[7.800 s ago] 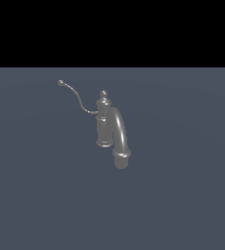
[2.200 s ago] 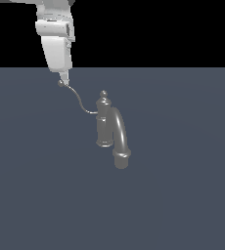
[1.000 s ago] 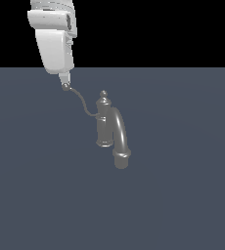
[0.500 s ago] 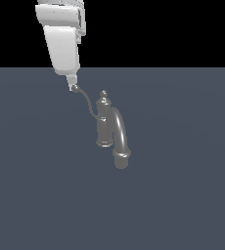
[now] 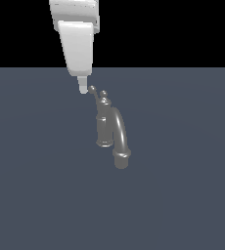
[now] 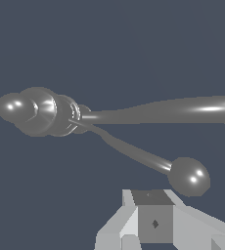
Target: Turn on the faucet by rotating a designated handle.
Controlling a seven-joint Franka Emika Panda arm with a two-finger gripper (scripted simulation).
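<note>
The grey metal faucet [image 5: 104, 128] stands on the dark floor, with its knob-topped post upright and its thick arched spout [image 5: 120, 133] curving down toward the viewer. The thin handle [image 5: 95, 93] rises beside the knob and ends in a small ball tip. My white gripper [image 5: 83, 89] hangs from above, shut with nothing in it. Its fingertips sit right against the ball on the exterior view's left. In the wrist view the handle [image 6: 134, 152] runs from the post [image 6: 38, 111] to the ball just past my gripper [image 6: 152, 205].
A flat dark grey floor [image 5: 183, 195] surrounds the faucet, with black background above it. The spout's mouth [image 5: 122, 159] is the part of the faucet nearest the viewer.
The gripper has moved toward the exterior view's right, and the handle has swung with it from pointing far left to standing close beside the knob.
</note>
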